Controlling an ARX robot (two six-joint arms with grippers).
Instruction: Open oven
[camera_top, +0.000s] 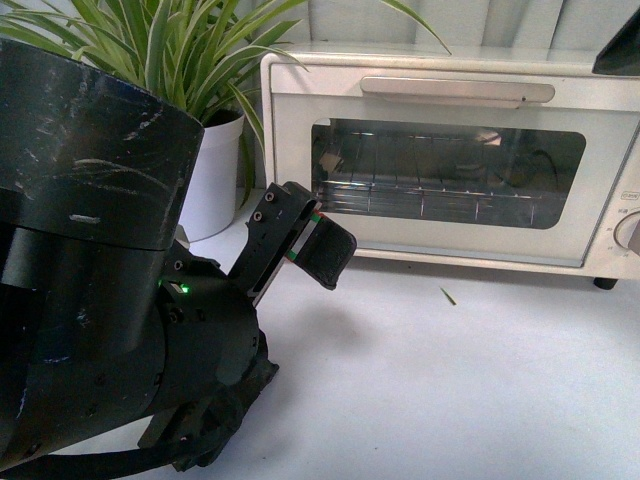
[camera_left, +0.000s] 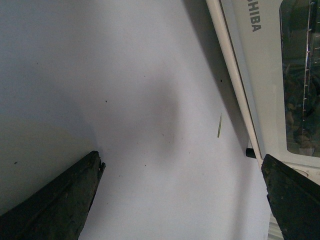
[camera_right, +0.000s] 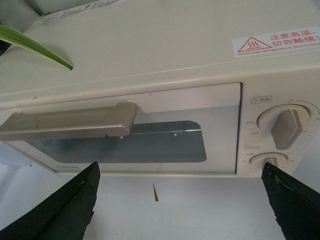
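The cream-white oven (camera_top: 450, 160) stands at the back of the white table with its glass door shut. Its long bar handle (camera_top: 457, 91) runs along the top of the door, and the wire rack (camera_top: 440, 195) shows through the window. My left gripper (camera_top: 305, 245) is open and empty, low over the table in front of the oven's left end. In the left wrist view (camera_left: 181, 159) it sits beside the oven's lower edge (camera_left: 265, 75). My right gripper (camera_right: 180, 170) is open and empty, above and in front of the oven (camera_right: 150, 60), facing the handle (camera_right: 70, 124) and the knobs (camera_right: 282, 127).
A potted plant in a white pot (camera_top: 215, 170) stands just left of the oven. A small leaf scrap (camera_top: 449, 296) lies on the table in front of the door. My left arm's black body (camera_top: 100, 280) fills the near left.
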